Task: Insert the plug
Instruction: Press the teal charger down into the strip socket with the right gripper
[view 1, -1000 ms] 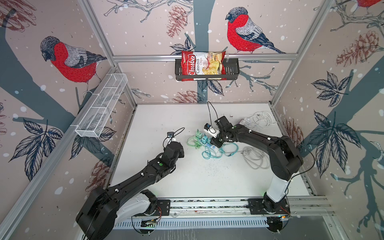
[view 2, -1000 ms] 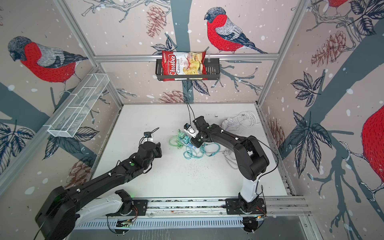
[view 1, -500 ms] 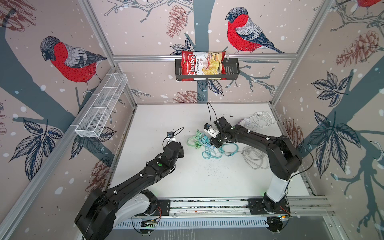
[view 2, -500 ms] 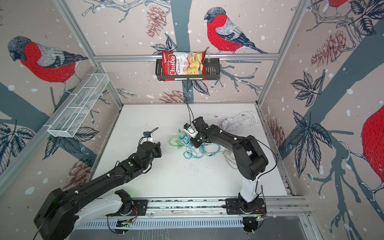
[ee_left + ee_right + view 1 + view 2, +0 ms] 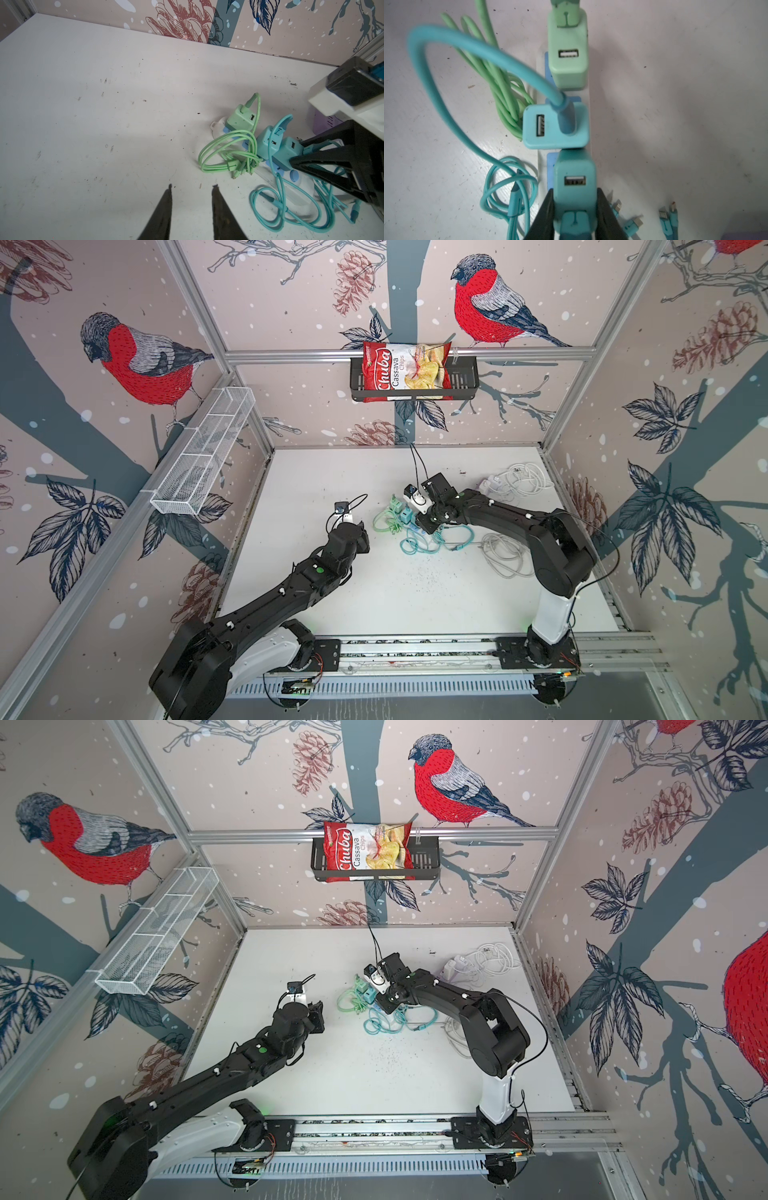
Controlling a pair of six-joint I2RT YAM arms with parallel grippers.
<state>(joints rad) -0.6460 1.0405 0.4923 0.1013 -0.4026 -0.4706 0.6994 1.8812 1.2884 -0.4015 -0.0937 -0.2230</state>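
Scuffed tabletop point(image 5: 374, 605), bird-print walls point(image 5: 291, 302); right gripper point(image 5: 575, 190) tight on teal plug point(image 5: 575, 166); left gripper point(image 5: 192, 186) ajar.

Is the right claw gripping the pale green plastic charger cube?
No, the right gripper is clamped on a teal plastic charger cube; the pale green cube stands apart, untouched.

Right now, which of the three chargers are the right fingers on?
The darker teal charger, end of the row: right fingers clamp its sides. The middle blue charger sits sideways with a cable plugged in; the mint charger is farthest off.
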